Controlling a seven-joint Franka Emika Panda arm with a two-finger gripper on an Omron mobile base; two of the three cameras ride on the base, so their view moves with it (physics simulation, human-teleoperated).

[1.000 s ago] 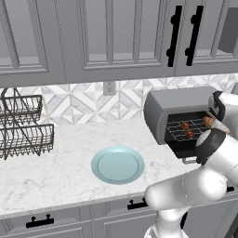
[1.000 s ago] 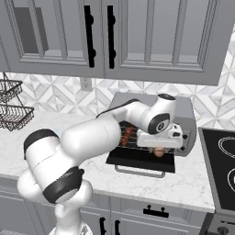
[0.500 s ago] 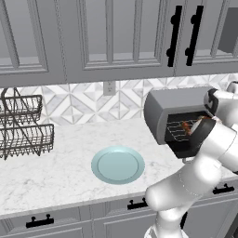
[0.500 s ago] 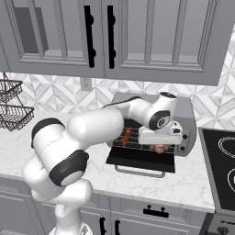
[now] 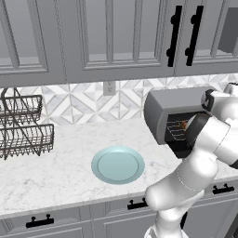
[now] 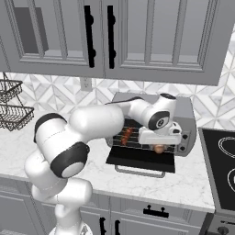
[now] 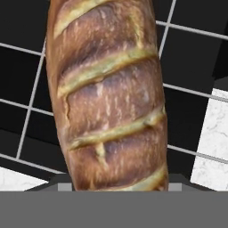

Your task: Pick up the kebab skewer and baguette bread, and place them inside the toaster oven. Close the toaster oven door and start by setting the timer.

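Observation:
The toaster oven (image 6: 184, 109) stands at the back of the counter with its door (image 6: 140, 159) dropped flat toward me. On the left of its wire rack lies the kebab skewer (image 6: 126, 134), which peeks past my forearm as red chunks (image 5: 184, 124). My gripper (image 6: 159, 144) reaches into the oven mouth on the right and is shut on the baguette bread (image 6: 159, 148). In the hand view the golden-brown loaf (image 7: 109, 98) sits just over the rack wires and hides most of my fingers.
A pale blue plate (image 5: 117, 164) lies on the marble counter left of the oven. A wire dish rack (image 5: 21, 125) stands at the far left. A black cooktop (image 6: 222, 165) borders the oven on the right. Upper cabinets hang overhead.
My arm has swung round, its elbow rising in front of the oven in the left base view. The hand with the bread has stayed at the oven mouth.

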